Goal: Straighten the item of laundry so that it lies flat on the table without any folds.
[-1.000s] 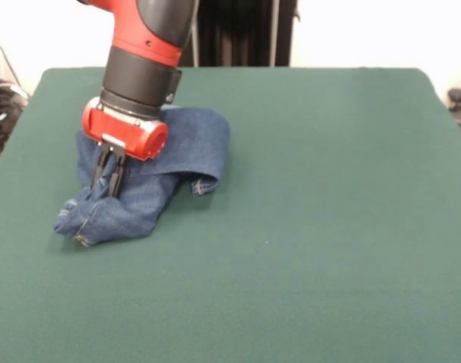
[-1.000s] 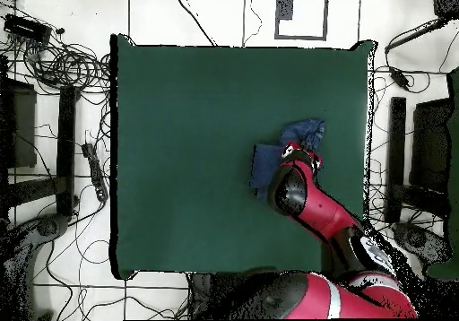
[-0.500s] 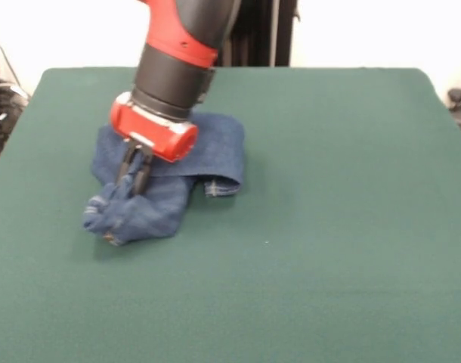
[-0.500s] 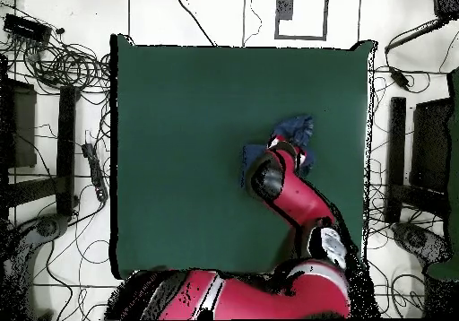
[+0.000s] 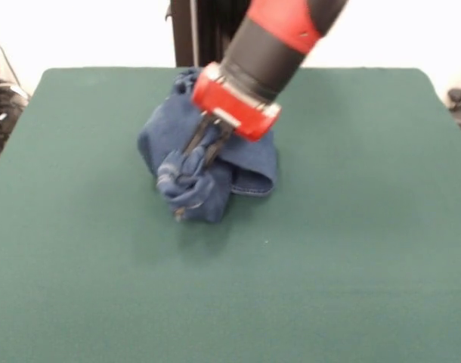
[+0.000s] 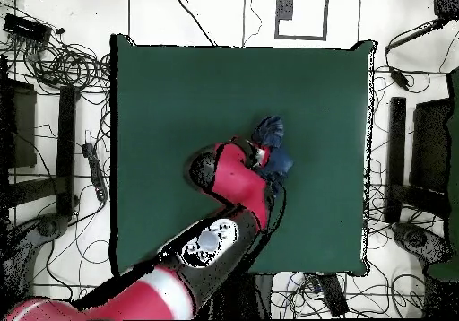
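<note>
The blue denim jeans (image 5: pixel 215 162) lie bunched in a crumpled heap on the dark green table (image 5: pixel 351 249), left of centre in the front view. A hemmed edge shows at the heap's right side. My gripper (image 5: pixel 194 159) comes down from the upper right and is shut on a wad of the denim at the heap's front. In the overhead view most of the jeans (image 6: pixel 272 138) heap shows beyond my red arm, with the gripper's body in view beside it.
Cables and dark stands (image 6: pixel 54 66) crowd the floor around the table in the overhead view. A dark post (image 5: pixel 193 34) stands behind the table's far edge in the front view.
My gripper has dragged the jeans to the right in the front view, toward the table's middle. The cloth has bunched up tighter and the arm has swung across.
</note>
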You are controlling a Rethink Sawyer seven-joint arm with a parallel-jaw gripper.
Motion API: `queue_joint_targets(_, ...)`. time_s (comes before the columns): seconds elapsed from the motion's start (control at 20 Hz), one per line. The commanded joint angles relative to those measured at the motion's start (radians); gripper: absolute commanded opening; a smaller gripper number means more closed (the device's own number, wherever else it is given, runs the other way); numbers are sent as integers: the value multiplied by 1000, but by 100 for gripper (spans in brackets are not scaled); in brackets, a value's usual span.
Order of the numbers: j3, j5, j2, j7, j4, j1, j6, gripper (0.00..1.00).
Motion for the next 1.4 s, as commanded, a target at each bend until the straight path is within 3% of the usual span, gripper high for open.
queue_joint_targets(0.05, -249, 78, 202, 443, -111, 129, 329, 0)
queue_joint_targets(0.15, -220, 95, 214, 489, -111, 129, 320, 0)
queue_joint_targets(0.3, -266, 92, 257, 533, -131, 145, 351, 0)
queue_joint_targets(0.7, -170, 85, 240, 588, -146, 113, 335, 0)
queue_joint_targets(0.75, -142, 66, 221, 589, -146, 101, 330, 100)
queue_joint_targets(0.9, -54, 55, 156, 529, -118, 61, 302, 100)
queue_joint_targets(1.25, -37, 47, 129, 554, -111, 56, 325, 100)
queue_joint_targets(1.4, 8, 46, 59, 535, -68, 46, 353, 100)
